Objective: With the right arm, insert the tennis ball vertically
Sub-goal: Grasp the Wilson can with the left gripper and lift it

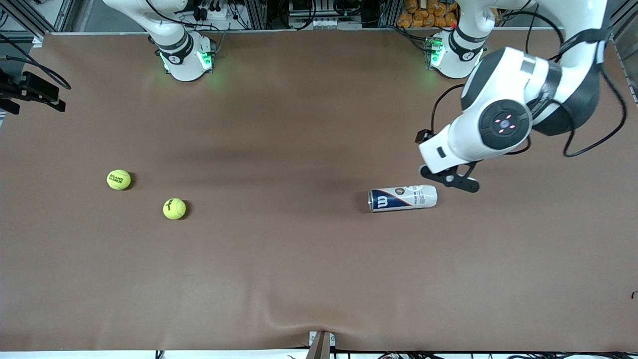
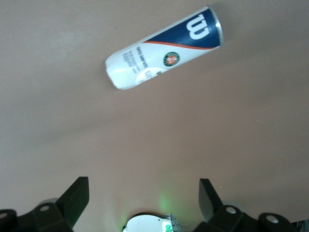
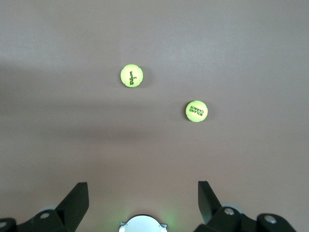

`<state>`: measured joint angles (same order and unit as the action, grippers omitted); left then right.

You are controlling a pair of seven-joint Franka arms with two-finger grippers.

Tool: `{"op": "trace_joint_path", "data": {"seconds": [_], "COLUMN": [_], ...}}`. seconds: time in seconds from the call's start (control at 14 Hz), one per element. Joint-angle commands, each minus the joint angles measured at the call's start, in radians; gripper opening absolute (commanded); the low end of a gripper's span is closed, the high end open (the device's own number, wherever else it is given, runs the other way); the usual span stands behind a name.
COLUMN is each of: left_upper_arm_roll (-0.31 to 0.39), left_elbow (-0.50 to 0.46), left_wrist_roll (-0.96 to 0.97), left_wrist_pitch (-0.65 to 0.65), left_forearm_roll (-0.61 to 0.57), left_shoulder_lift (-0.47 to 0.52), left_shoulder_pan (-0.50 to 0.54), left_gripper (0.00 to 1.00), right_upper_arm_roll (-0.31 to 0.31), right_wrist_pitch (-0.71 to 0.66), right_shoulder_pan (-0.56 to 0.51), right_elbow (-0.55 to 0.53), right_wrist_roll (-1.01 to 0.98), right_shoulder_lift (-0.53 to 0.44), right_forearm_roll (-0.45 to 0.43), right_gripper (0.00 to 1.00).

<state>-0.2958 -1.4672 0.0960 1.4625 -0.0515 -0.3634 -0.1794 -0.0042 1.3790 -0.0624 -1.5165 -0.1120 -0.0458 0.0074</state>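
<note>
at mid-left of the front view two tennis balls rest on the brown table point(image 1: 299, 279), well apart from everything else: the roland garros ball point(image 1: 118, 179) and, a little lower and further toward the centre, the wilson ball point(image 1: 174, 209). the right gripper point(image 3: 142, 195) shows at the left edge of the front view, where its arm's base also appears at upper left. its wrist view shows it up in the air above the two balls with its fingers spread wide and nothing between them. that arm is plainly the nearer one to the balls.

at centre-right the tennis can point(image 1: 402, 198) lies on its side, its long axis running across the frame, the dark blue end toward the balls and the white end toward the left arm's end of the table. so the can is not yet upright for a vertical drop. just above its white end in the frame hovers the left gripper point(image 1: 450, 178), fingers wide apart and empty, close by the can but not touching it.

the cloth surface is flat, with a small ripple at the bottom edge.
</note>
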Motion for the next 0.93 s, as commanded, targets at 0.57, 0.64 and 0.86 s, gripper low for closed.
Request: {"op": "trace_joint_path", "data": {"seconds": [0.57,0.64,0.86], "left_upper_arm_roll": [0.003,0.004,0.004], "left_elbow": [0.097,0.096,0.096], "left_wrist_roll": [-0.320,-0.318,-0.413], "left_wrist_pitch": [0.067,0.067,0.068], "left_forearm_roll": [-0.247,-0.270,-0.440], "left_shoulder_lift": [-0.186,-0.198,-0.235], "left_shoulder_pan": [-0.155,-0.172,-0.225], "left_gripper": [1.00,1.00,1.00], "right_upper_arm_roll": [0.006,0.006,0.006], "right_wrist_pitch": [0.000,0.000,-0.003], "right_shoulder_pan": [-0.010,-0.010,-0.011], "right_elbow": [-0.013,-0.013,-0.013], "right_wrist_roll": [0.012,0.012,0.011], "right_shoulder_lift": [-0.016,-0.014,-0.015], "right_forearm_roll": [0.014,0.014,0.014], "right_gripper": [1.00,1.00,1.00]}}
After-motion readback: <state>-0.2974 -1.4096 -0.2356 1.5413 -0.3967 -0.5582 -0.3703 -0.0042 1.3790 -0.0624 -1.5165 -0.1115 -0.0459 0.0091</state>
